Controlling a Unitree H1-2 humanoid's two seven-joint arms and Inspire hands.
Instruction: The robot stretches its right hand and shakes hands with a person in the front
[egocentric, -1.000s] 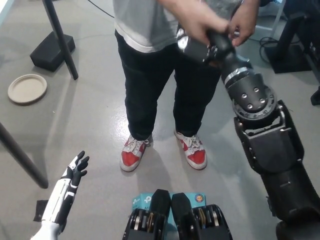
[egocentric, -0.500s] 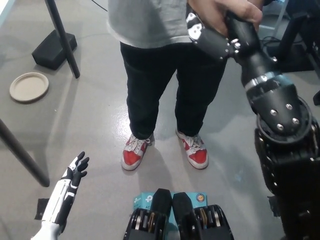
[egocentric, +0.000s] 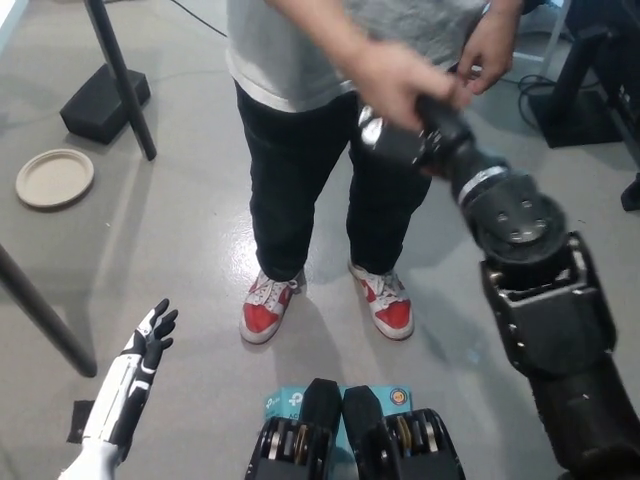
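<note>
You see the black right hand (egocentric: 395, 140) wrapped by the person's bare hand (egocentric: 400, 80), fingers hidden, cannot tell | white left hand (egocentric: 150, 340) low left, fingers spread, holding nothing

There is one view only, from the robot's head, looking steeply down at the floor (egocentric: 170, 230) close in front.

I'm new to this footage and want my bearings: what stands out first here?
The handshake at upper right: a person's hand wraps the black right hand, whose arm comes in from the lower right. Next, the person's red and white sneakers on the grey floor at centre. The white left hand rests open at lower left, and a round plate lies on the floor at far left.
</note>
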